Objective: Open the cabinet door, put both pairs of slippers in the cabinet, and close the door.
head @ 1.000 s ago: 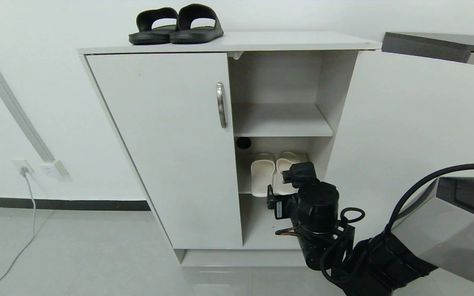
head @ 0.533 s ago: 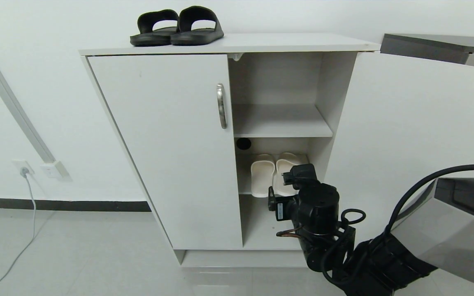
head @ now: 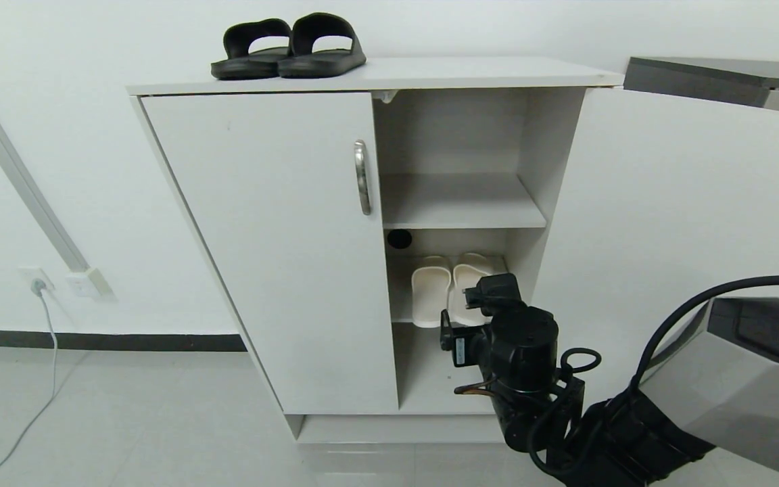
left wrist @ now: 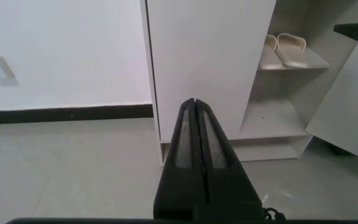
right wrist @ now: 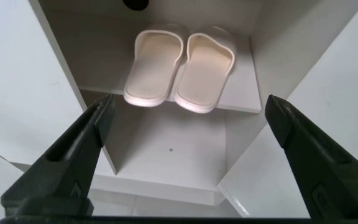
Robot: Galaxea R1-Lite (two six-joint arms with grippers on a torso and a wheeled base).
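A black pair of slippers (head: 288,47) sits on top of the white cabinet (head: 484,70), toward its left end. A cream pair of slippers (head: 431,289) (right wrist: 182,68) (left wrist: 284,50) lies side by side on the cabinet's middle shelf. The right door (head: 667,203) is swung wide open; the left door (head: 274,250) with its metal handle (head: 361,177) is closed. My right gripper (head: 492,289) (right wrist: 188,102) hangs open just in front of the cream pair, holding nothing. My left gripper (left wrist: 194,104) is shut and empty, low over the floor, away from the cabinet.
The upper shelf (head: 460,203) and bottom compartment (head: 430,379) hold nothing. A wall socket with a cable (head: 38,283) is at the left. A grey unit (head: 721,74) stands behind the open door. Tiled floor (head: 126,412) lies in front.
The whole head picture has shifted slightly, so the camera moved. My right gripper stays in front of the cream slippers; both pairs of slippers and the doors are unchanged.
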